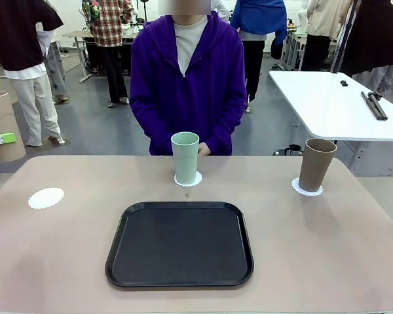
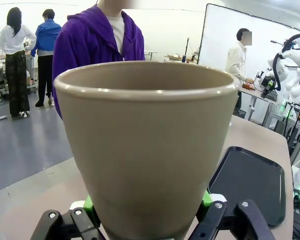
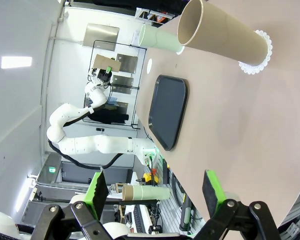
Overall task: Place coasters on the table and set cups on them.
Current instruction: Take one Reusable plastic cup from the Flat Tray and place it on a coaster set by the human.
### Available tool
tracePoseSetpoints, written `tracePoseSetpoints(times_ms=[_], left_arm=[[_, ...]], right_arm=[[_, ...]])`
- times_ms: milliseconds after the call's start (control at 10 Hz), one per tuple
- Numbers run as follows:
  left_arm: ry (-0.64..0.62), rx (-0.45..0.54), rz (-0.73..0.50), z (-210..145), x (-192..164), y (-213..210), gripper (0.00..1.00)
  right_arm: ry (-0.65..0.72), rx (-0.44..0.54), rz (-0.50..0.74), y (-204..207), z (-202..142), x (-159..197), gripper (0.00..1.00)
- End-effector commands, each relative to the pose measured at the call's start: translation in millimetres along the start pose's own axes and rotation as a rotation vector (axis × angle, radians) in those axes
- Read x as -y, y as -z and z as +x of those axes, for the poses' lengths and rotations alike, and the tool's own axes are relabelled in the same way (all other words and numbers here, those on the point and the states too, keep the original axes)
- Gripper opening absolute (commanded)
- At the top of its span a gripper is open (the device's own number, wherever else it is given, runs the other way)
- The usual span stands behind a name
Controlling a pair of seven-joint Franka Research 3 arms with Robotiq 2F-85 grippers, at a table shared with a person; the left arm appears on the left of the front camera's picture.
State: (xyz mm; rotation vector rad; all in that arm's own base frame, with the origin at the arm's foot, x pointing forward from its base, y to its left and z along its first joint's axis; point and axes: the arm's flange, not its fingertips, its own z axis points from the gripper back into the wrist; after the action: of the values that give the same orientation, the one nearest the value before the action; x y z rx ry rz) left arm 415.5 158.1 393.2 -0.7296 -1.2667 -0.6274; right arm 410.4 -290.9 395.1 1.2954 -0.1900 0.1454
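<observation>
Beige-tan and matte, the table (image 1: 327,248) carries a black tray (image 1: 179,244) at its middle in the front view. Behind the tray we see a mint cup (image 1: 185,157) standing upright on a lacy white coaster (image 1: 188,179), just in front of a person in a purple hoodie (image 1: 188,85). Toward the right edge a brown cup (image 1: 316,164) stands on a second coaster (image 1: 307,189). A third coaster (image 1: 46,197) lies bare near the left edge, well apart from the others. At the far left edge of the picture part of another brown cup (image 1: 0,124) shows, raised off the table.

In the left wrist view we look at that held brown cup (image 2: 147,145) from very close: the left gripper (image 2: 149,212) has its jaws closed on the cup's lower part, green pads (image 2: 88,204) pressed to either side. Beyond it we see the tray (image 2: 250,182) and the person.

In the right wrist view, which is rolled sideways, the right gripper (image 3: 155,192) has its jaws wide apart with nothing between them. Past them we see the brown cup (image 3: 222,37) on its coaster (image 3: 257,62), the mint cup (image 3: 160,39), the bare coaster (image 3: 149,65) and the tray (image 3: 167,111).
</observation>
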Motion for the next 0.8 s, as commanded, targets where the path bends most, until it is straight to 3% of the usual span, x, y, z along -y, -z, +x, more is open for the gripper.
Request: tracePoseSetpoints(times_ms=[0,400,700], left_arm=[[0.02,-0.028,-0.058,-11,-23,13,0.83],[0.079,-0.009,-0.199,-56,-70,42,0.83],[0.102,-0.022,-0.294,-96,-79,45,0.83]], right_arm=[[0.005,-0.003,-0.001,0,2,-1,1.0],[0.005,-0.003,-0.001,0,2,-1,1.0],[0.005,-0.003,-0.001,0,2,-1,1.0]])
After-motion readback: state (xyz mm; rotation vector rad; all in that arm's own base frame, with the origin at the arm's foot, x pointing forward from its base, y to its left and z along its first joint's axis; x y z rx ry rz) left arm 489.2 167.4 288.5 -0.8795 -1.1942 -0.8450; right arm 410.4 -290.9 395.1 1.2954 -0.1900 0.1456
